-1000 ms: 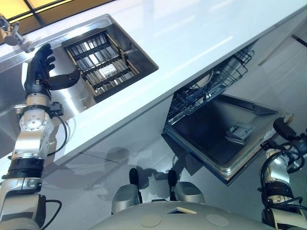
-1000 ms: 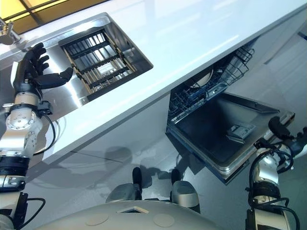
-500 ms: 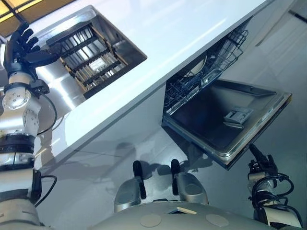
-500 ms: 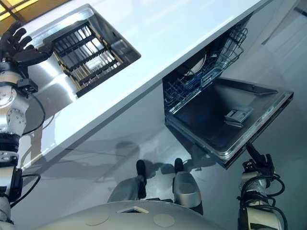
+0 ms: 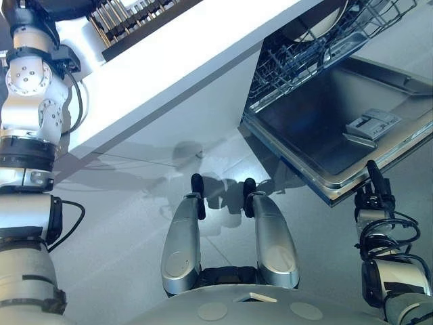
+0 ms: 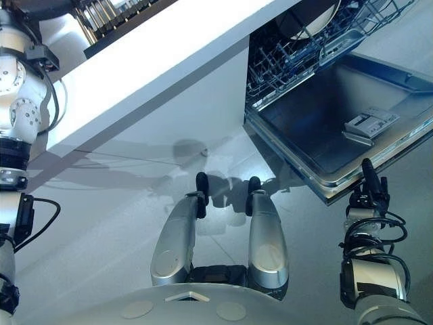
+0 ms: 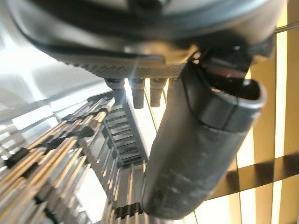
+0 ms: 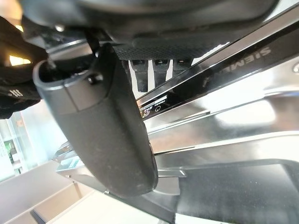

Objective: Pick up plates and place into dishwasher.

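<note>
A long white countertop [image 5: 169, 54] runs at a slant across a bright kitchen, its front edge catching the light. Below it stands a plain pale grey cabinet front [image 5: 189, 101], meeting a glossy grey floor [image 5: 115, 230] crossed by thin joint lines and soft shadows. At the far end of the counter, a slatted metal rack [image 7: 56, 158] sits in a steel-lined recess. Beyond the rack, a window [image 7: 285, 140] glows amber between dark frame bars [image 7: 266, 170].
</note>
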Robot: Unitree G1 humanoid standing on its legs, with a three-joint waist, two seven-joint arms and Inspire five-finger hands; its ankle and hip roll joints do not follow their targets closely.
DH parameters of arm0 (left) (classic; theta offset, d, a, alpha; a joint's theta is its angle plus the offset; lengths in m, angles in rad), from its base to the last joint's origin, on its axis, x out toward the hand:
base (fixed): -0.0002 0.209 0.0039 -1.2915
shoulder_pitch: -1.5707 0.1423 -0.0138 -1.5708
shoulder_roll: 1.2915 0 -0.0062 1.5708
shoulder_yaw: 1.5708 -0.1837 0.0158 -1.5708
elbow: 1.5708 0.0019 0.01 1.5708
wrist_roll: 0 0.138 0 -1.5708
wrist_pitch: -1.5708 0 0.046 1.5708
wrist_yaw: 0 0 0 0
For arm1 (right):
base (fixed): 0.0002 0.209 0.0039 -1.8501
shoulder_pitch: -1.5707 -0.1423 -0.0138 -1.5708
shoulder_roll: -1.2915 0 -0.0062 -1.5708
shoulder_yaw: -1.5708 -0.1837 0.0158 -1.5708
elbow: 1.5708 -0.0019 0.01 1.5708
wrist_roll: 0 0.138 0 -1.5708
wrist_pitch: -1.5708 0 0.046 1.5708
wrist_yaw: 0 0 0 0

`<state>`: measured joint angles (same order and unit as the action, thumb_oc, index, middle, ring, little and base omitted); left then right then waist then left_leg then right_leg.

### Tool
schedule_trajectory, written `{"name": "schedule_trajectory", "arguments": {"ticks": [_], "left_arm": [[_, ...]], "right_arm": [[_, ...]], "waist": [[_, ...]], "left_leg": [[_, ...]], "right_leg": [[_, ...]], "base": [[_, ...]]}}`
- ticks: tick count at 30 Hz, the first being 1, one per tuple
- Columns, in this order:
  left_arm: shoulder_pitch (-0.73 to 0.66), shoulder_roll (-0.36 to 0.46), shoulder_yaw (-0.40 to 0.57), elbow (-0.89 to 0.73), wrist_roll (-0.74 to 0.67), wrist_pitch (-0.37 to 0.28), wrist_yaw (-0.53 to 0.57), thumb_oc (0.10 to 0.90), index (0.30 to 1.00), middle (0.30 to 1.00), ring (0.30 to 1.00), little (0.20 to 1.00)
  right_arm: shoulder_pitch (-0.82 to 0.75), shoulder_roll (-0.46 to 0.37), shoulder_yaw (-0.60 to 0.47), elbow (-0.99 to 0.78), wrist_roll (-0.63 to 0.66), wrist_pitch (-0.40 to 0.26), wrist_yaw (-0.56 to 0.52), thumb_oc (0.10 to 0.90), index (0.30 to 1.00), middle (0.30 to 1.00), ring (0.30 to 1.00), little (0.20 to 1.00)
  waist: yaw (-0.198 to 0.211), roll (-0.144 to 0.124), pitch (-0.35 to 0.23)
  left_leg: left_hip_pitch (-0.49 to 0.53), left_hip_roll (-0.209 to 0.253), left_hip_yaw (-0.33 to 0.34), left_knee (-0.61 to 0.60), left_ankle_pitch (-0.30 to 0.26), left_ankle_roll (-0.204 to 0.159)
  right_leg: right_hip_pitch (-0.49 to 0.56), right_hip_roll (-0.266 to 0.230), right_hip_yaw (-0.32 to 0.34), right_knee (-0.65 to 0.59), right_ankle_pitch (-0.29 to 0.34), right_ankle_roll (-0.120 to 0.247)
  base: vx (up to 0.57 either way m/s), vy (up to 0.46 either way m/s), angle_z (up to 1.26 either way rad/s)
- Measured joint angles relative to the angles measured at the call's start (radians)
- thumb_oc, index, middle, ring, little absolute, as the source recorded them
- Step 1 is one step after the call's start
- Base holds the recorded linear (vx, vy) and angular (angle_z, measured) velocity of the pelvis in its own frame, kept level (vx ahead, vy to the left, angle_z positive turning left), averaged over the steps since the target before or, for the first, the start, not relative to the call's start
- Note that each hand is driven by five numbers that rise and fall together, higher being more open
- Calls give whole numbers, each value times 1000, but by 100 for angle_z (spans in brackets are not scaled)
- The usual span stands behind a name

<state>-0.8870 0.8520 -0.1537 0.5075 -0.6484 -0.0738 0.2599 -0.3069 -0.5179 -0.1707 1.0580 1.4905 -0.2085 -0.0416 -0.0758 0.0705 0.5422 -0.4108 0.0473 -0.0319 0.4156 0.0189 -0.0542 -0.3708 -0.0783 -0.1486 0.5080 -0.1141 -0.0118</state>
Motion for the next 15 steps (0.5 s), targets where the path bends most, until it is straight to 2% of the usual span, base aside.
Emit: {"name": "schedule_trajectory", "arguments": {"ticks": [3,7,9,12,15], "left_arm": [[5,11,6,-3,-4,-1,-1,800,900,900,900,900],[44,20,43,-5,-20,-31,0,800,900,900,900,900],[57,23,62,-2,-21,-40,15,800,900,900,900,900],[83,22,69,-2,-21,-49,9,800,900,900,900,900],[84,13,74,3,-21,-62,2,800,900,900,900,900]], "right_arm": [[100,-8,92,-84,134,-10,137,800,900,900,900,900],[245,-13,154,-275,243,-23,264,800,900,900,900,900],[292,-13,160,-380,250,-25,324,800,900,900,900,900],[326,18,168,-575,252,-32,343,800,900,900,900,900],[314,77,186,-775,227,-32,344,800,900,900,900,900]], "waist": [[0,0,0],[-2,-1,1],[-3,-3,2],[-23,-4,1],[-38,-4,1]], "left_leg": [[-10,-1,-1,-11,1,-2],[4,1,-3,-42,7,-10],[19,6,-4,-56,17,-15],[57,13,-4,-100,27,-16],[76,17,-1,-122,30,-17]], "right_leg": [[-18,1,0,-1,0,0],[-15,6,-1,-22,2,0],[-5,9,-8,-48,21,-1],[28,18,-15,-103,42,9],[48,20,-26,-148,76,-1]], "base": [[6,76,-1],[41,70,-18],[46,72,-41],[32,78,-32],[58,82,-23]]}}
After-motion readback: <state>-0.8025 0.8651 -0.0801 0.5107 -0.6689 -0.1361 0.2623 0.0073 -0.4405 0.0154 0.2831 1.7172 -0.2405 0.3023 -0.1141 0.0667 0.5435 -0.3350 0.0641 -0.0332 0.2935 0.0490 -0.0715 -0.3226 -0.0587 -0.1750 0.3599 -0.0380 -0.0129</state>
